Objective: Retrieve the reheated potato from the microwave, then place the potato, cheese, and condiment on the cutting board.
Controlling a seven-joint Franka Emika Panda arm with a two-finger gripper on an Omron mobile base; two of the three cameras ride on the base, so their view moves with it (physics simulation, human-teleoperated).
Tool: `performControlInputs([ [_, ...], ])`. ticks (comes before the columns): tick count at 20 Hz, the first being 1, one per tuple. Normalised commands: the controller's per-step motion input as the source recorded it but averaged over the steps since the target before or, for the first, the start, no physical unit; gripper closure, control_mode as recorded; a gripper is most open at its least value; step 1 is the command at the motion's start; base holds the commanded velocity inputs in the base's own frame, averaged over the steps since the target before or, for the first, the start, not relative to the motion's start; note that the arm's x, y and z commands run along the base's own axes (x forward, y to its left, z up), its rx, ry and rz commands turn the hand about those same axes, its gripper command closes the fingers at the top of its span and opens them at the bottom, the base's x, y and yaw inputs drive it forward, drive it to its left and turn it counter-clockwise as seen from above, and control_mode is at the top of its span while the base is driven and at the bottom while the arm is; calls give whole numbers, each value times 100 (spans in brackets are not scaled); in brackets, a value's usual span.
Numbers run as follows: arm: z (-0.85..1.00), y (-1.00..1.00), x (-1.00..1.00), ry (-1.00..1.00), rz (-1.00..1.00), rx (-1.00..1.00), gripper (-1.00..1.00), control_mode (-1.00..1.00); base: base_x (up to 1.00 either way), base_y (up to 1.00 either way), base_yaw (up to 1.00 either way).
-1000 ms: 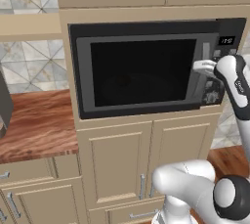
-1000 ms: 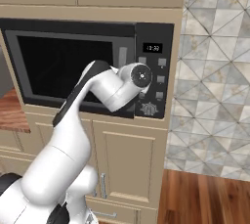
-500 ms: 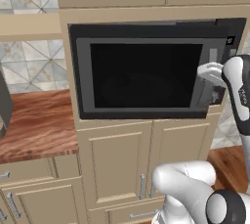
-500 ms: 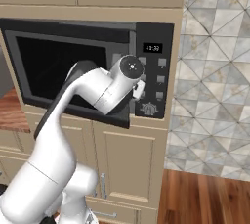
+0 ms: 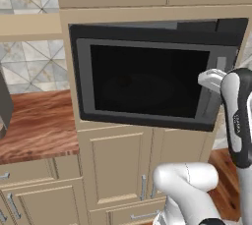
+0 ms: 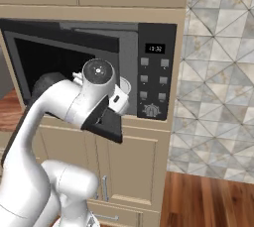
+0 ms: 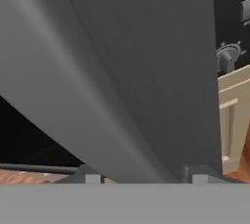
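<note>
**Door swung partly open, my pincer on its handle**

My arm rose from the base, bent at the elbow and reached forward to the right-hand edge of the microwave point(image 5: 147, 81) door. In the left base view my forearm stood nearly upright beside the door, with the hand turned in toward it. In the right base view my wrist crossed in front of the door's lower corner.

My pincer point(image 5: 212, 78) was closed on the door's handle, on the side by the control panel point(image 6: 156, 79). In the hand view the grey door panel lay close before the camera, with my two fingertips point(image 7: 93, 178) at the bottom on either side of the handle.

A second before, the door had been flat and shut against the oven front, my hand pressed at its right edge. By this moment the door had swung outward on its left hinge, its right side standing clear of the frame and a dark gap showing above it. My pincer had also tightened over that second.

The inside of the microwave was too dark for me to make out the potato. The wooden counter point(image 5: 34, 128) lay to the left.
</note>
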Motion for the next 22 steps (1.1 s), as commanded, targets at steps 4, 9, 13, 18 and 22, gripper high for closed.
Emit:
performControlInputs([
  [4,-2,36,-66,1,-16,0,100,-100,0,0,0],
  [9,-3,35,-48,0,-14,1,100,-100,0,0,0],
  [13,-7,32,-28,0,-10,2,-100,-100,0,0,0],
  [18,-10,2,-11,0,-11,4,-100,-100,0,0,0],
  [22,0,-19,-74,0,-12,15,-100,-100,0,0,0],
])
